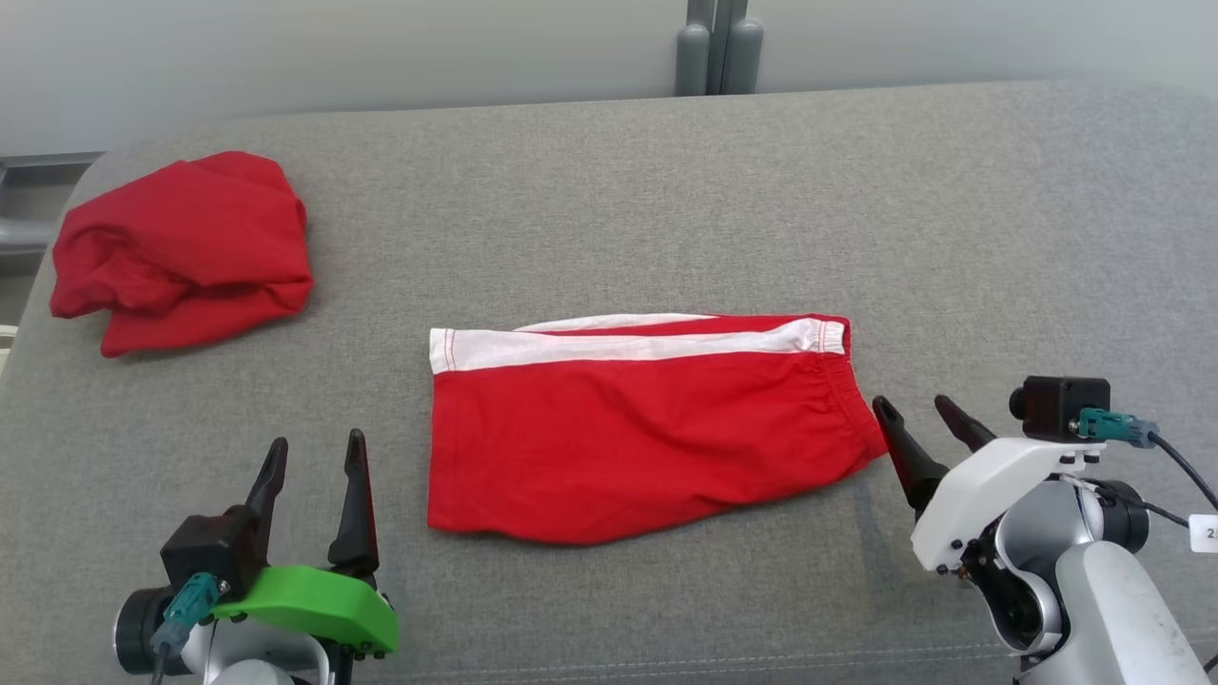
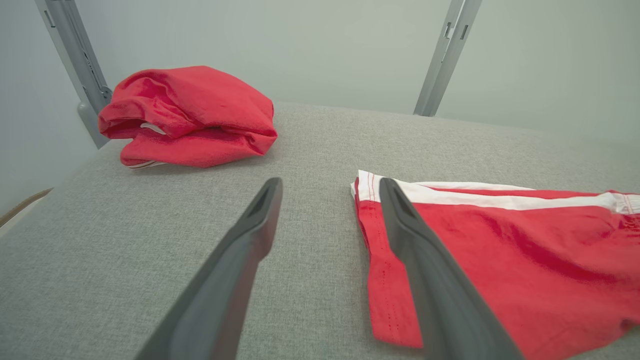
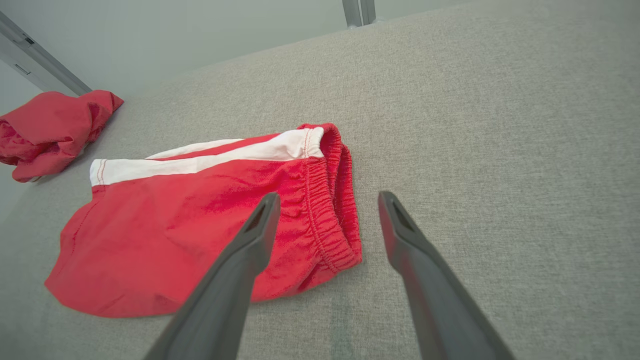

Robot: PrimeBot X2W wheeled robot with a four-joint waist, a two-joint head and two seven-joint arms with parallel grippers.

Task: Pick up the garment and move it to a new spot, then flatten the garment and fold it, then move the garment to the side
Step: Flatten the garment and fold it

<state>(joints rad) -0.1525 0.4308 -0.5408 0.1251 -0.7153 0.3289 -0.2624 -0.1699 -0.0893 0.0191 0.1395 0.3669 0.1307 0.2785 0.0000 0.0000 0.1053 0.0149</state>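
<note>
While the shorts point(image 1: 628, 438) lie folded, central on the table point(image 1: 952, 209), we hold our left gripper point(image 1: 317, 440) and right gripper point(image 1: 912, 401) wide and empty at their ends. Left wrist: one finger point(image 2: 425, 280) overlaps their hem. Right wrist: we see the waistband between the fingers point(image 3: 240, 270).

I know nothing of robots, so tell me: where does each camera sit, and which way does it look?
Head view: on the head, looking forward and down at grey surface, red shorts, crumpled garment; left pincer and right pincer show, open.
Left wrist view: on the left wrist, along the left pincer, by the shorts' leg hem.
Right wrist view: on the right wrist, along the right pincer, at the shorts' waistband.
All share shorts and crumpled garment.
</note>
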